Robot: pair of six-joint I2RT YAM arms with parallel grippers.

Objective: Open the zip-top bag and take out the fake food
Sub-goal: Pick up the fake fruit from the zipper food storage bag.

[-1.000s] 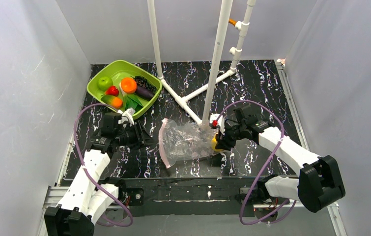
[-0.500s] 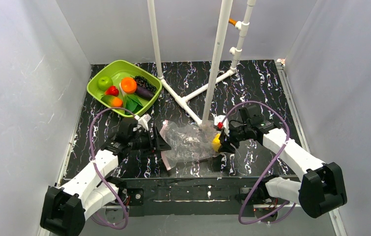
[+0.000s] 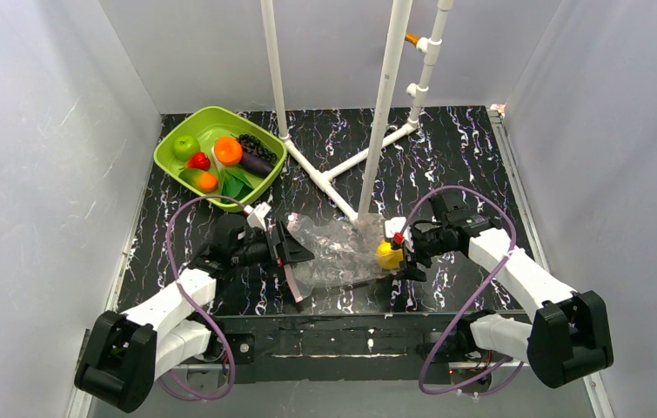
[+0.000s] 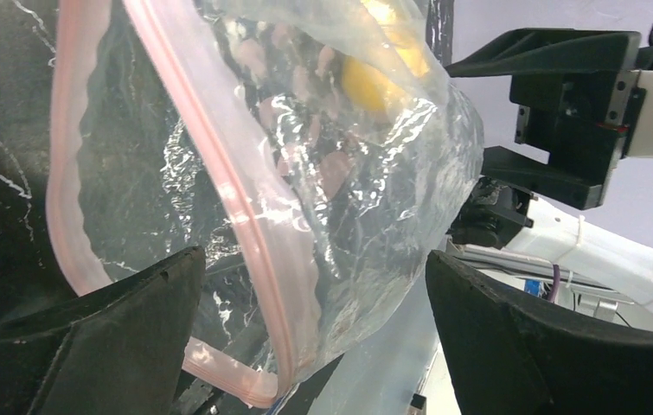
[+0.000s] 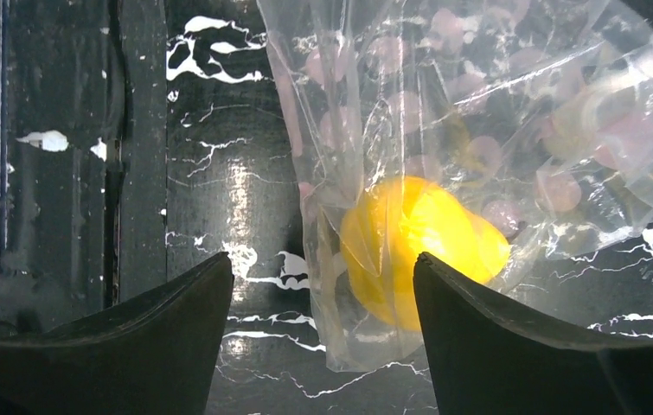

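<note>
The zip-top bag (image 3: 333, 252) lies crumpled on the black marbled table, its pink zip strip (image 3: 292, 272) facing left. A yellow lemon (image 3: 387, 255) of the fake food sits inside at the bag's right end. My left gripper (image 3: 294, 252) is open, with the bag's mouth (image 4: 219, 173) between its fingers but not pinched. My right gripper (image 3: 405, 257) is open at the bag's closed end, one finger in front of the lemon (image 5: 418, 242) and the other well off to one side, without touching it. The rest of the fake food, among it a green apple (image 3: 185, 145), an orange (image 3: 228, 151) and an eggplant (image 3: 257, 163), lies in the lime-green tray (image 3: 172, 161).
A white pipe frame (image 3: 383, 113) stands just behind the bag, its feet (image 3: 325, 174) spreading over the table. The lime-green tray sits at the back left. Grey walls close in both sides.
Both grippers have opened. The left arm has moved right up to the bag's mouth. The right gripper has let go of the lemon end and drawn back a little.
</note>
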